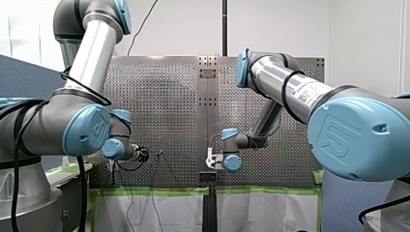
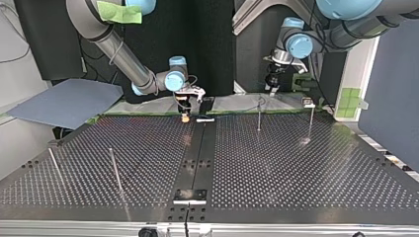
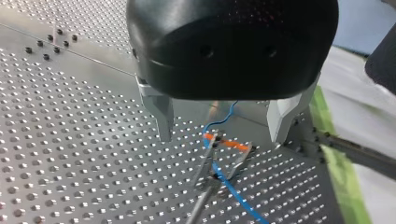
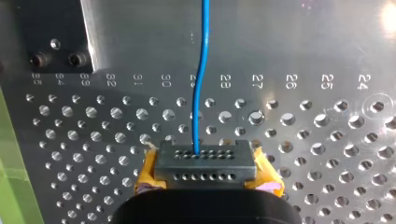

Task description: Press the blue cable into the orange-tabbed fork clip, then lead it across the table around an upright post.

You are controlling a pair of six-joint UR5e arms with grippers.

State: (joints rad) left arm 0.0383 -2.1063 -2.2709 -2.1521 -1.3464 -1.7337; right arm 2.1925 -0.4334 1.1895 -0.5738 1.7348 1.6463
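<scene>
Tension matters: right gripper (image 4: 208,175) clamping the thin blue cable (image 4: 201,84) by its grey plug (image 4: 205,161), I'd lower my open left gripper (image 3: 222,135) onto the orange-tabbed fork clip (image 3: 227,143).

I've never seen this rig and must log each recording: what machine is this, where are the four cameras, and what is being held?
Two robot arms work over a perforated metal table. One camera looks from behind the arms, one faces them across the table, and one sits on each wrist. Thin upright posts stand on the table. The right claw, with yellow pads, is shut on a small grey connector block from which the blue cable leaves. The left claw hangs open over the orange-tabbed fork clip, where the cable passes.
</scene>
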